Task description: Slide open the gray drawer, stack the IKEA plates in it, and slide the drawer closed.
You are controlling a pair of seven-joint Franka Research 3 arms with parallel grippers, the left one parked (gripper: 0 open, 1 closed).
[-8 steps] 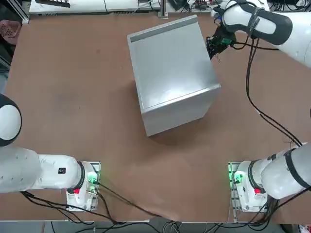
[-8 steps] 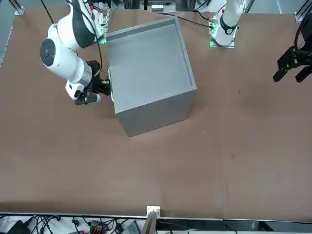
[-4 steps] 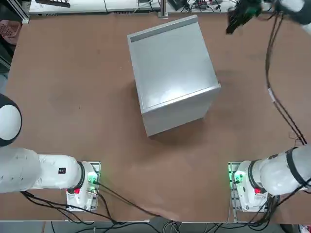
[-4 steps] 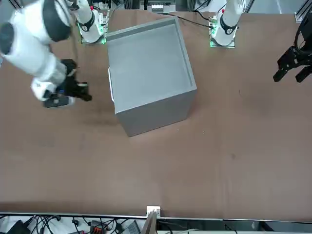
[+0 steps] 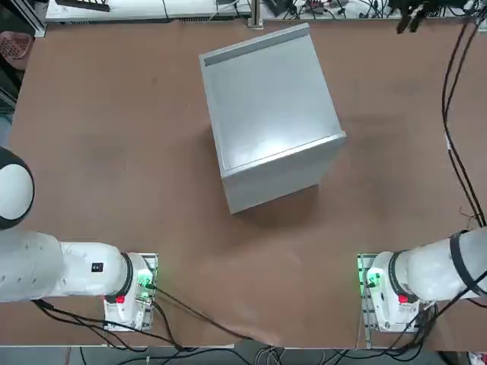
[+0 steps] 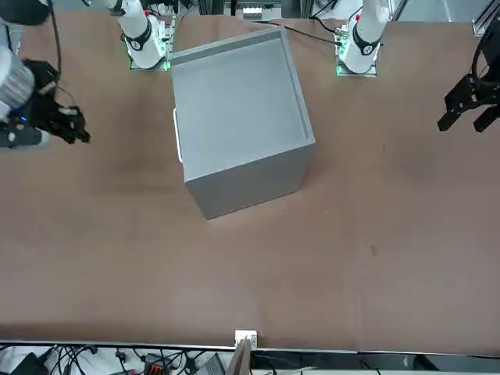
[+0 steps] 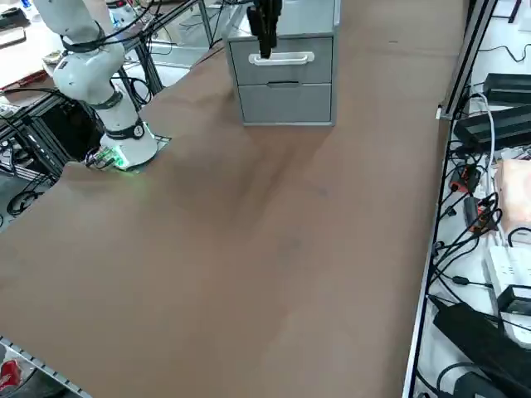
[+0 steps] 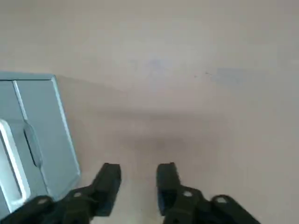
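Jaws of right gripper (image 8: 139, 171) now spread, backed off the handle (image 7: 294, 59). Gray drawer (image 7: 311, 73) closed, plates unseen; likely done.

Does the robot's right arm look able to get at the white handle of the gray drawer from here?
Probably yes: the right pincer stands open, nothing visible blocks the handle, and the drawer is shut.

- The drawer cabinet (image 7: 286, 75) is plain gray.
- Its handle (image 7: 282, 59) is white.
- The worktop (image 5: 152, 152) is plain brown.
- The right jaws (image 8: 138, 186) are black.
- The right robot arm (image 5: 434, 272) is white with dark gray bands, and a green light (image 5: 373, 279) glows on it.
- The basket (image 5: 15, 47) is pink.
- The can (image 7: 10, 374) is red.
- The cables (image 5: 449, 114) are black.
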